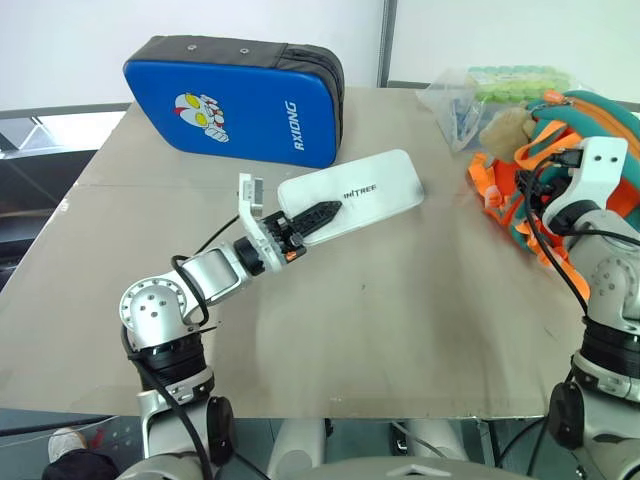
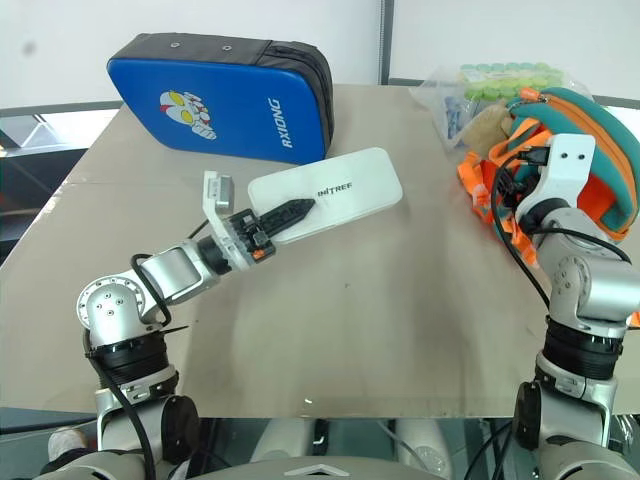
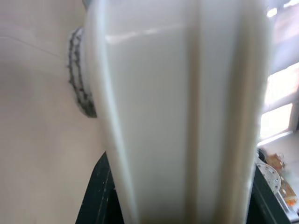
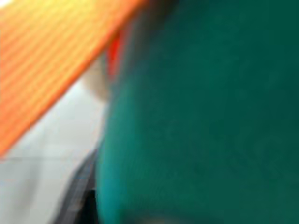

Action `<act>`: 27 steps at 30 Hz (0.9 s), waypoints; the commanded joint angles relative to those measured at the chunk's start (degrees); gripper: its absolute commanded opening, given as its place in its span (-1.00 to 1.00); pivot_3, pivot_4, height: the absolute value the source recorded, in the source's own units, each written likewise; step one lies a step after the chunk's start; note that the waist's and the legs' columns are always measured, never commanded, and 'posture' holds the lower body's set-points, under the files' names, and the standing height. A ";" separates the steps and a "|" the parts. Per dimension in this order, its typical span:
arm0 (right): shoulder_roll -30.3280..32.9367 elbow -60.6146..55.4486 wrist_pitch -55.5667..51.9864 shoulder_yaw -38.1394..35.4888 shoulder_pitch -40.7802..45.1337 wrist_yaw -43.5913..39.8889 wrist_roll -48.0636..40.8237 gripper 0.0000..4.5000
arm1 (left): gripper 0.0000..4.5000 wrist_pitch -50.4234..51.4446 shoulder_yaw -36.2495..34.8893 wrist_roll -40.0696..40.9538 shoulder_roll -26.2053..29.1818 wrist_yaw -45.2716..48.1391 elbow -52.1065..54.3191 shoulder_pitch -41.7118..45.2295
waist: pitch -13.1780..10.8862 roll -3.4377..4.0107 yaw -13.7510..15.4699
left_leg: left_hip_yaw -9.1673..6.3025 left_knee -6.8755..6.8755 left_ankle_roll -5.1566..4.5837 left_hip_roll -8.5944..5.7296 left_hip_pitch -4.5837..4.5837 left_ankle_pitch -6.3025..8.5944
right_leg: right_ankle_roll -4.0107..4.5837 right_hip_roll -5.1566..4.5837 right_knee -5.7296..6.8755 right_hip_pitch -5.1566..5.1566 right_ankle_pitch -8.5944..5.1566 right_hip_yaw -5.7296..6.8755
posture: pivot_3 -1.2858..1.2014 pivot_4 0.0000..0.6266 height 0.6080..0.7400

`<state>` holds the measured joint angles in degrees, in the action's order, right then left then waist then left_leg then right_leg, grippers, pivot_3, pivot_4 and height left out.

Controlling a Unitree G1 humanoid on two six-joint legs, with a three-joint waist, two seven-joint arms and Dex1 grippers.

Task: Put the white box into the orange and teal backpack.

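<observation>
My left gripper (image 1: 312, 217) clamps box (image 1: 365, 190), lifted off counter (image 1: 400, 320); right gripper at backpack (image 2: 590, 150), fingers unreadable. Next: open backpack, carry box over.

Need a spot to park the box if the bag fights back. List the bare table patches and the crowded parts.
Bare: the wide front of the table, between the two arms, and the left strip below the blue padded case. Crowded: the far right corner, where the orange and teal backpack, clear plastic bag and right gripper bunch together. The left gripper holds the white box mid-table.

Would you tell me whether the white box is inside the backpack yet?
Out: the left gripper holds the white box left of the backpack.
</observation>
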<state>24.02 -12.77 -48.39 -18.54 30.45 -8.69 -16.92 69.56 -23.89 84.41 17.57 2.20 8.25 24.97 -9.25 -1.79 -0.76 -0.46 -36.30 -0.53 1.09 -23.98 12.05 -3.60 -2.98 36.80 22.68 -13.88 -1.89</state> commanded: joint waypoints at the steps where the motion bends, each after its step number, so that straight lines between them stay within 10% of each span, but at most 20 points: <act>1: 2.61 0.37 6.54 3.51 1.35 -4.34 1.42 -0.53 | -0.52 -3.83 0.26 0.18 0.72 1.02 3.84 -1.34 | 0.00 0.01 0.00 | 0.01 0.01 0.00 0.00 0.00 0.00 | 0.00 0.00 0.00 0.00 0.00 0.00 | 0.03 -0.52 1.00; 3: 3.70 0.45 9.19 5.95 1.90 -7.95 1.13 -0.96 | -0.52 -6.09 0.43 -0.92 0.84 1.57 4.46 -2.19 | -0.01 0.01 0.00 | 0.02 0.01 0.00 0.00 -0.02 0.00 | -0.01 0.00 -0.02 0.00 0.00 -0.01 | 0.03 -0.52 1.00; 16: 1.99 -1.49 -0.37 11.98 14.52 -35.86 -27.28 -0.98 | -0.52 -25.53 -3.35 -14.32 -1.39 -0.92 4.68 -2.56 | -0.25 0.05 0.06 | 0.00 0.00 0.00 0.14 -0.09 0.01 | 0.00 0.13 -0.06 0.05 0.02 -0.05 | 0.03 -0.52 1.00; 27: 12.66 1.58 2.22 23.29 10.81 -50.97 -22.37 -0.98 | -0.52 -26.94 -14.63 -13.96 21.39 26.57 10.37 -16.70 | -0.32 -0.10 -0.03 | -0.04 -0.02 0.01 0.10 -0.82 0.01 | 0.01 0.03 0.00 0.77 0.01 0.16 | 0.03 -0.52 1.00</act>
<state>35.89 -12.08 -48.55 4.68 40.96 -58.12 -40.69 43.24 -31.37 65.70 34.88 19.30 18.42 7.87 -9.57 -1.89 -0.79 -0.52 -36.32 -0.52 1.26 -24.80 12.06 -3.56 -2.87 36.78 23.46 -13.88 -1.71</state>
